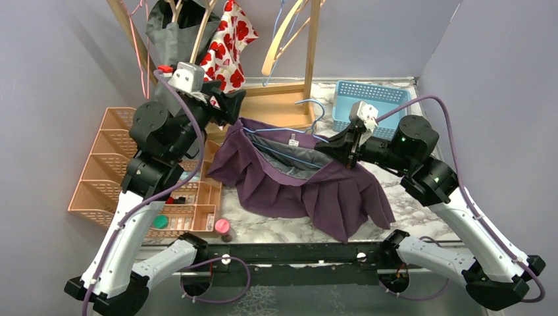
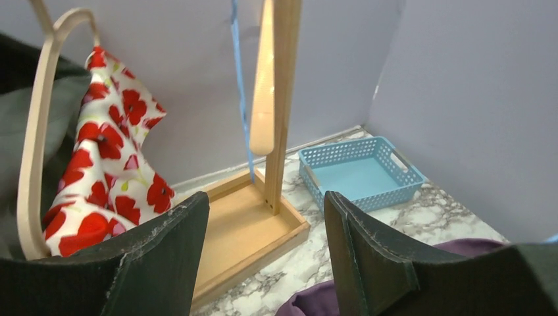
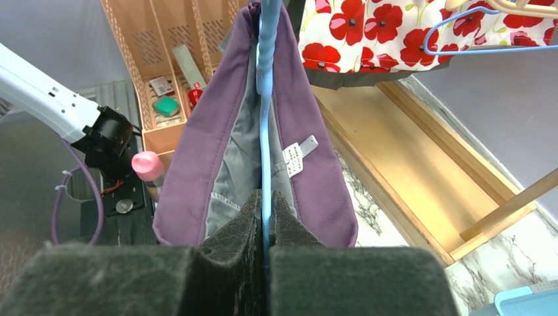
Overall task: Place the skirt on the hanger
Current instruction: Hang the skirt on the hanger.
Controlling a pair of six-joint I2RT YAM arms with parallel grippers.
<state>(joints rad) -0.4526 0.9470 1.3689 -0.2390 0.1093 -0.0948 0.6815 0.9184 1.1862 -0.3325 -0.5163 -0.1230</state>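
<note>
The purple pleated skirt (image 1: 309,187) hangs in the air above the marble table, its grey-lined waistband open. A thin blue wire hanger (image 1: 284,150) runs inside the waistband, with its hook toward the rack. My right gripper (image 1: 349,150) is shut on the hanger at the skirt's right end. In the right wrist view the hanger wire (image 3: 265,125) is pinched between the pads of the right gripper (image 3: 266,197), with the skirt (image 3: 197,158) draped over it. My left gripper (image 1: 227,105) hovers open over the skirt's far left corner. The left gripper (image 2: 266,217) holds nothing, and the skirt's edge (image 2: 316,299) shows below it.
A wooden clothes rack (image 1: 309,46) with a tray base (image 2: 243,224) stands behind, holding a red floral garment (image 1: 227,46) and wooden hangers. A blue basket (image 1: 372,99) sits at the back right. A peach organizer (image 1: 105,171) and a pink-capped bottle (image 1: 222,227) are at the left.
</note>
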